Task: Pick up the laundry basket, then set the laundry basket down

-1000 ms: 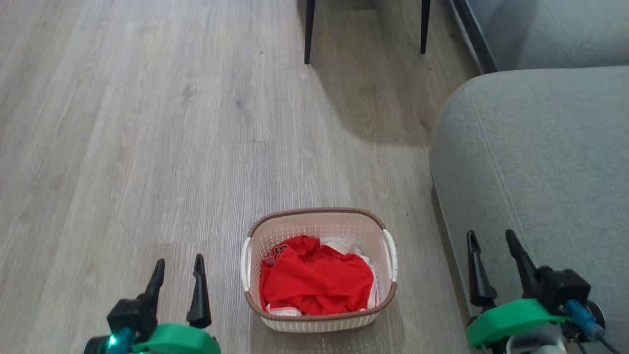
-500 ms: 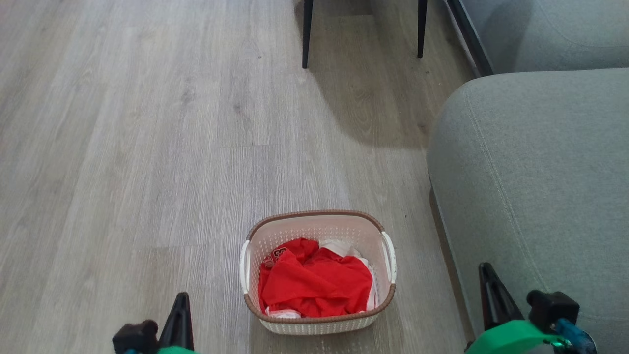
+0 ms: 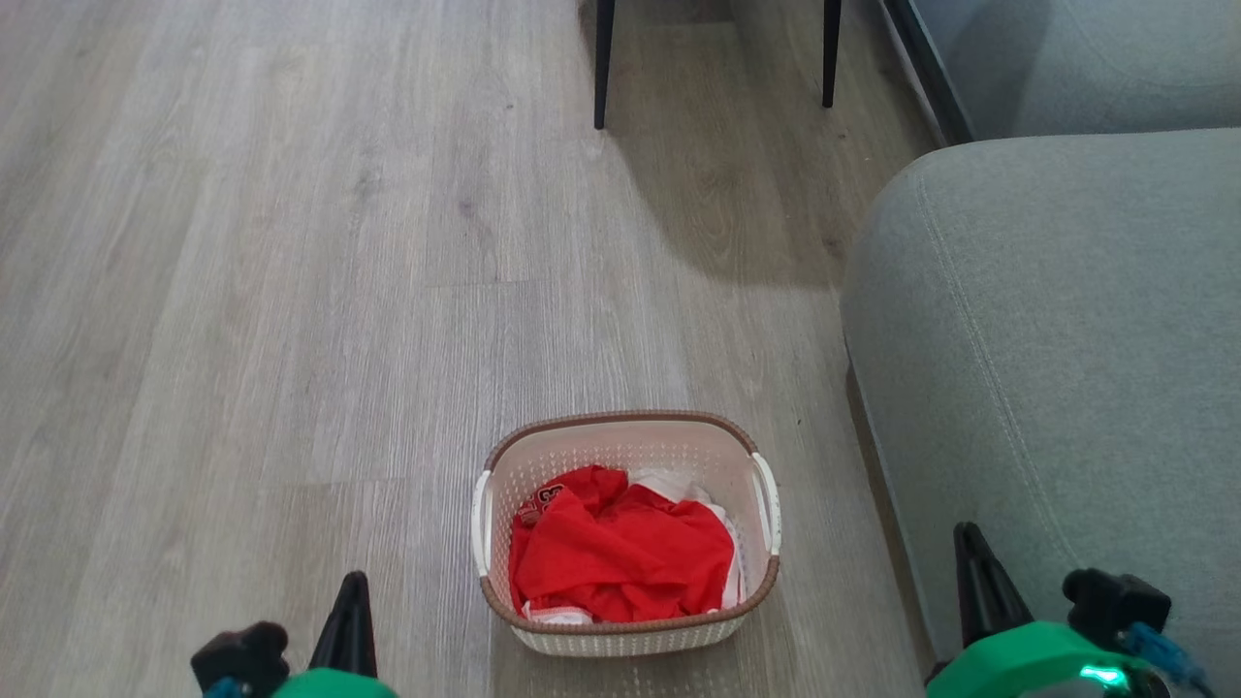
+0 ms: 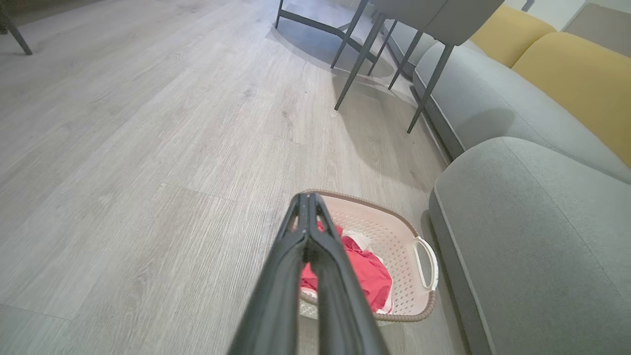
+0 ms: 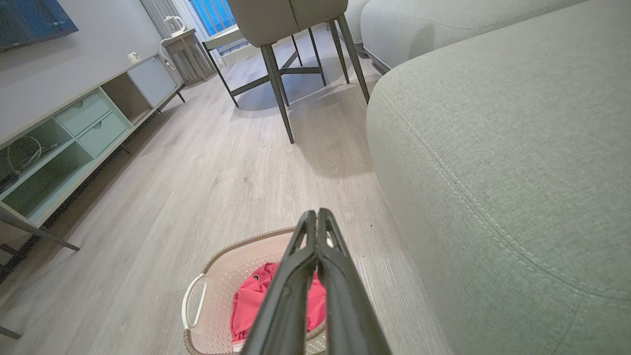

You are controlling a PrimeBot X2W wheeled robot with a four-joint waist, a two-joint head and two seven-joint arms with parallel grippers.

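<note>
The laundry basket (image 3: 630, 448), a small rounded-rectangular cream plastic basket with perforated walls and a brown woven-look rim, stands on the floor in front of me. It sits between my two grippers, touched by neither, and near the sofa.

My left gripper (image 4: 306, 198) is low at the lower left of the head view, over the floor to the left of the basket, with its fingers pointing forward. Its wrist view shows the two long dark fingers pressed together tip to tip, with nothing between them. My right gripper (image 5: 317, 213) is low at the lower right, in front of the sofa's rounded arm. Its fingers are likewise closed on nothing.

Inside the basket, a crumpled red garment (image 3: 620, 557) covers most of the bottom. A bit of white cloth (image 3: 671, 482) shows behind it at the back right, and more white shows along the front edge. A white loop handle (image 3: 479, 523) curves along the basket's left side, and a matching one (image 3: 771, 504) curves along its right.

The grey wood-grain plank floor (image 3: 291, 291) looks smooth and matte. To the right, the grey woven-fabric sofa (image 3: 1047, 339) has a rounded arm with a stitched seam. Beyond the basket, two thin dark furniture legs (image 3: 602, 68) stand on the planks.
</note>
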